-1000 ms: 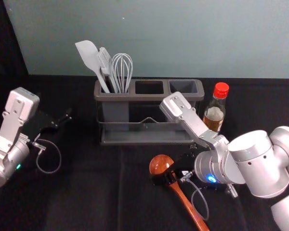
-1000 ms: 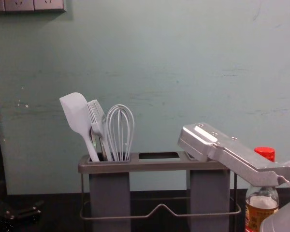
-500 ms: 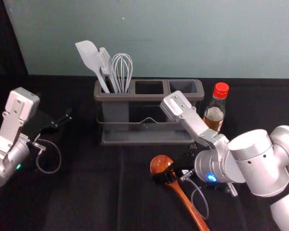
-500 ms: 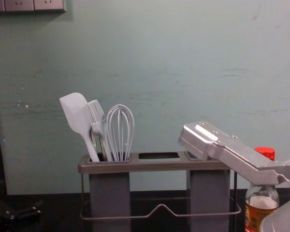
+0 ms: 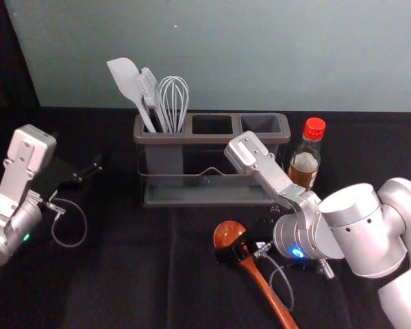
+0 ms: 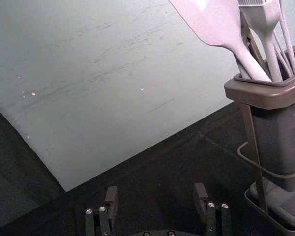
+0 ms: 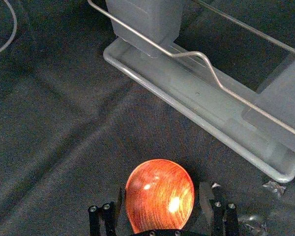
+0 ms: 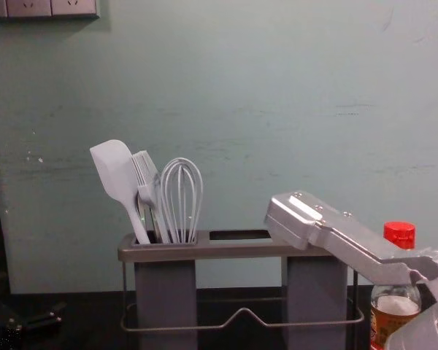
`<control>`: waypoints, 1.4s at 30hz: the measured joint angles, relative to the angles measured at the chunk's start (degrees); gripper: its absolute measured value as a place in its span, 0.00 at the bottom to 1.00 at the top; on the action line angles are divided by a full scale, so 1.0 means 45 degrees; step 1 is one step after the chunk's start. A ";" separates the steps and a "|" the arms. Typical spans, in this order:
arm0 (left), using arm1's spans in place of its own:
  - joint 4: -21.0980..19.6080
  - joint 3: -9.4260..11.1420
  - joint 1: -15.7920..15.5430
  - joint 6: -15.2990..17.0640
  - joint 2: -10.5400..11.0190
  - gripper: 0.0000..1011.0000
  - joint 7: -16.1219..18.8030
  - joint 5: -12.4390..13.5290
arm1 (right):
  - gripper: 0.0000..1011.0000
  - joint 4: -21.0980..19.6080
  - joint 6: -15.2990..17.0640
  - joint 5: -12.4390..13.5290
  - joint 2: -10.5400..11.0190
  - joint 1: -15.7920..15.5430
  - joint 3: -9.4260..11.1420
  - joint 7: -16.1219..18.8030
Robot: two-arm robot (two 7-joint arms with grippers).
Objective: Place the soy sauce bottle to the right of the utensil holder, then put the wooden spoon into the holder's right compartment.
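Right gripper [image 5: 234, 253] was low, pointing inward | its fingers stood spread around wooden spoon [image 5: 227, 234] | left gripper [image 5: 89, 172] was at left, also spread

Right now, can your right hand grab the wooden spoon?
Probably yes. My right hand is open, with the round end of the wooden spoon between its fingers, and nothing seems in the way.
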 joint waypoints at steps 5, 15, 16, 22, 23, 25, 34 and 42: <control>0.0000 0.0000 0.0000 0.0000 0.0000 0.99 0.0000 0.0000 | 0.99 0.0102 0.0015 -0.0152 -0.0041 0.0082 -0.0031 0.0094; 0.0000 0.0000 0.0000 0.0000 0.0000 0.99 -0.0001 0.0000 | 0.99 0.0335 0.0029 -0.0475 -0.0163 0.0221 -0.0127 0.0317; 0.0001 -0.0001 -0.0001 0.0000 0.0000 0.99 -0.0001 0.0000 | 0.99 0.0350 0.0026 -0.0496 -0.0171 0.0227 -0.0136 0.0339; 0.0000 -0.0001 0.0000 0.0000 0.0000 0.99 -0.0001 0.0000 | 0.99 0.0417 0.0000 -0.0662 -0.0217 0.0265 -0.0160 0.0443; 0.0000 -0.0001 0.0000 0.0000 0.0000 0.99 -0.0001 0.0000 | 0.99 0.0417 -0.0004 -0.0702 -0.0228 0.0264 -0.0154 0.0462; 0.0000 0.0000 0.0000 0.0000 0.0000 0.99 -0.0001 0.0001 | 0.99 0.0415 -0.0013 -0.0772 -0.0240 0.0262 -0.0146 0.0499; 0.0000 0.0000 0.0000 0.0000 0.0000 0.99 -0.0001 -0.0001 | 0.88 0.0380 -0.0015 -0.1012 -0.0281 0.0198 -0.0096 0.0625; 0.0001 0.0000 0.0000 0.0000 0.0000 0.99 -0.0001 0.0001 | 0.83 0.0062 0.0072 -0.1236 -0.0276 0.0056 0.0075 0.0736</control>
